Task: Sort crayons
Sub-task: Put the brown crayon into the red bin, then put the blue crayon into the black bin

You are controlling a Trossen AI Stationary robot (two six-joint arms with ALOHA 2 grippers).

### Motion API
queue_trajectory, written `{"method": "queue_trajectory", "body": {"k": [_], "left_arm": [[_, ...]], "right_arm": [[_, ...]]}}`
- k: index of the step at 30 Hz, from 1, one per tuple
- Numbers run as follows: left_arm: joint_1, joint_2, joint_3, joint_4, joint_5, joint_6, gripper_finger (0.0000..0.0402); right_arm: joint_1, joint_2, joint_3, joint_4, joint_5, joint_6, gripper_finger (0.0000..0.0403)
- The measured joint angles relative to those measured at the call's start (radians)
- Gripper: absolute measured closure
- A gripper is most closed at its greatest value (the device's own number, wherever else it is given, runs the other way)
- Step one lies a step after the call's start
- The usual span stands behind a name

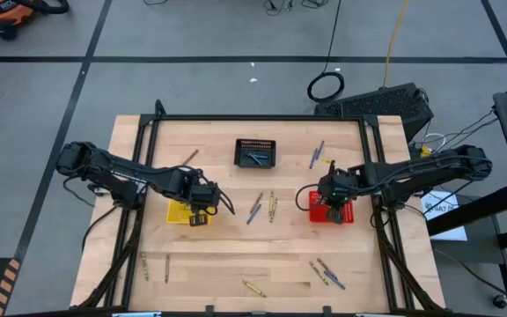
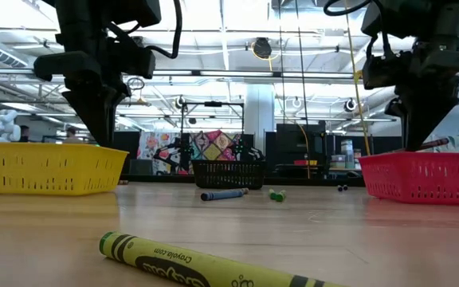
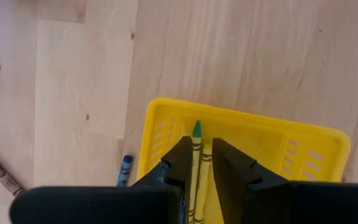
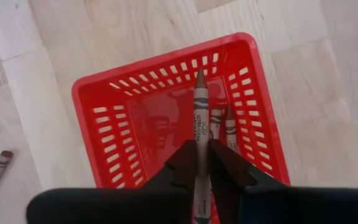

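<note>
High view: the left claw point(image 1: 199, 214) hangs over the yellow basket point(image 1: 178, 212); the right claw point(image 1: 333, 208) hangs over the red basket point(image 1: 345, 214). Loose crayons point(image 1: 261, 208) lie on the desk point(image 1: 236, 255) between the two baskets; a black basket point(image 1: 255, 152) sits behind them.

Low view: a yellow-green crayon point(image 2: 205, 266) lies nearest the camera.

Left wrist view: the left claw point(image 3: 196, 158), narrowly parted, hangs empty over the yellow basket point(image 3: 272, 140).

Right wrist view: the right claw point(image 4: 201, 155), narrowly parted, pinches a brown crayon point(image 4: 200, 118) over the red basket point(image 4: 123, 118), where two crayons point(image 4: 224, 126) lie.
</note>
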Motion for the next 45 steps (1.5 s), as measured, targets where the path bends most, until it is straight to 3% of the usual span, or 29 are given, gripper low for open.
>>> {"method": "queue_trajectory", "body": {"k": [12, 17, 24, 33, 45], "left_arm": [[0.000, 0.000, 0.000, -0.001, 0.000, 0.000, 0.0344], [0.000, 0.000, 0.000, -0.001, 0.000, -0.003, 0.0344], [0.000, 0.000, 0.000, -0.001, 0.000, -0.003, 0.0344], [0.000, 0.000, 0.000, -0.002, 0.000, -0.001, 0.0344], [0.000, 0.000, 0.000, -0.005, 0.000, 0.000, 0.0344]], "right_arm": [[0.000, 0.000, 0.000, 0.020, -0.004, 0.124, 0.0300], [-0.008, 0.000, 0.000, 0.103, -0.018, 0.183, 0.0292], [0.011, 0.000, 0.000, 0.237, -0.155, 0.391, 0.0297], [0.156, 0.000, 0.001, 0.407, -0.206, 0.577, 0.0300], [0.423, 0.018, 0.001, 0.421, -0.075, 0.906, 0.0300]]}}
